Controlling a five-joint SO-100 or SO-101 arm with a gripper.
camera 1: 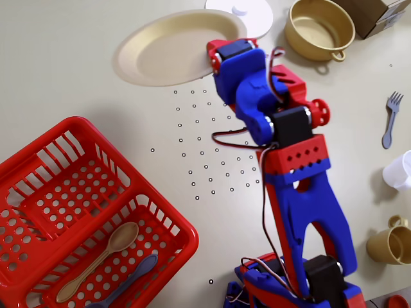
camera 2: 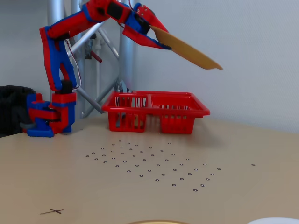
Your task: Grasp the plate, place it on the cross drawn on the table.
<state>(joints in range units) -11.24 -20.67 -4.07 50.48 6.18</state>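
Cross (camera 2: 56, 211) drawn on worktop (camera 2: 243, 154) sits near the front in fixed view, low left, bare. Behind it a patch of small ring marks (camera 2: 149, 163), then red basket (camera 2: 156, 109) on the worktop; overhead view shows a tan spoon (camera 1: 99, 260) and a blue spoon (camera 1: 128, 282) inside it. Arm raised — jaws (camera 2: 156, 35) clenched on rim of tan plate (camera 2: 191, 51), plate held in air, tilted, high above the basket in the fixed view. Overhead view: tan bowl (camera 1: 319, 27), fork (camera 1: 390, 119), tan mug (camera 1: 392, 242) well apart from plate.
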